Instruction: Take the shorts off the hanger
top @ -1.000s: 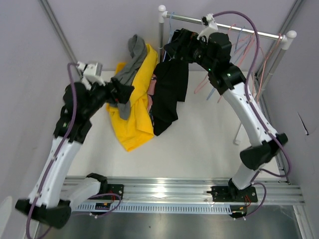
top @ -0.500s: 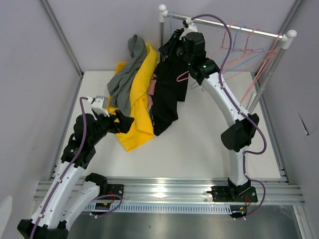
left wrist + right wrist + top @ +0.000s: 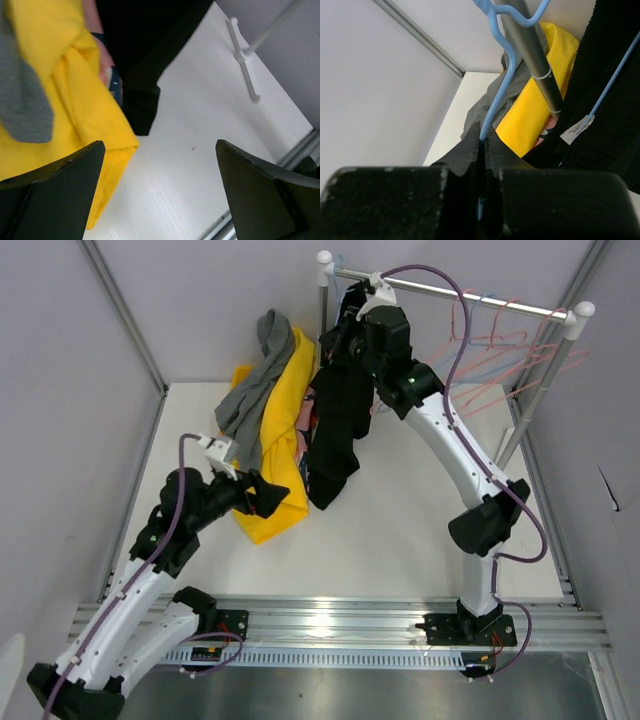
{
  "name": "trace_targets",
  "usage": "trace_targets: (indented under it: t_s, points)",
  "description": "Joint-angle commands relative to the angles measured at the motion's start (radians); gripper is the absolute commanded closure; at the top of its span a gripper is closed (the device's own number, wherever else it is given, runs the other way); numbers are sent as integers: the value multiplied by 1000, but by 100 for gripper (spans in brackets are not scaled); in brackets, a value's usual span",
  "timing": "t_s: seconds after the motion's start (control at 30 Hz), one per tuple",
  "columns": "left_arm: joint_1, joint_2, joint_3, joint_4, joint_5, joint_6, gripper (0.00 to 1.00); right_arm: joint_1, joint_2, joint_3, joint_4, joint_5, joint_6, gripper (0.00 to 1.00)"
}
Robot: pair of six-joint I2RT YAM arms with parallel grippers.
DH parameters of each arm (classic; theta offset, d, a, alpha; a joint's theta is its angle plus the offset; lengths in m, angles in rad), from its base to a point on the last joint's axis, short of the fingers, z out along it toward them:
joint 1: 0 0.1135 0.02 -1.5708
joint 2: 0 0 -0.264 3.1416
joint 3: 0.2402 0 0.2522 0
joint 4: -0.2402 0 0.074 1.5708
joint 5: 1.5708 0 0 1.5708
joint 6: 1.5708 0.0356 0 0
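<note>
Right wrist: right hand is clamping a blue hanger.
Illegible white label is hanging on black shorts; left hand is hovering apart beside yellow shorts.

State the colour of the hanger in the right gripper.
Light blue hanger; right wrist view shows it best.

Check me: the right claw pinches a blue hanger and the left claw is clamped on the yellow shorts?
No: the left wrist view shows the left claw open, gripping nothing, beside the yellow shorts. The right claw does pinch the blue hanger.
</note>
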Motion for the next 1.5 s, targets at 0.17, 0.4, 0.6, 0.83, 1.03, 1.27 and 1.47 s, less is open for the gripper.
trace_targets:
  t_s: [0.17,0.4,0.6,0.83,1.03,1.27,1.47]
  points:
    - [-312,197,208,135,-58,-1,1,122,-309,-107,104,160,-117,100]
    - [-387,329,348,227,-75,4,1,177,-420,-208,101,217,-136,100]
    - [-441,422,386,266,-71,5,4,193,-492,-281,122,234,-133,100]
    - [-542,447,336,266,-120,24,27,194,-509,-270,112,258,-151,100]
    - [-564,481,334,261,-239,21,97,194,-515,-259,101,264,-148,100]
    - [-607,418,294,247,-289,32,100,194,-515,-241,93,289,-171,100]
    - [-833,250,31,267,-443,-36,100,174,-469,-147,44,303,-207,100]
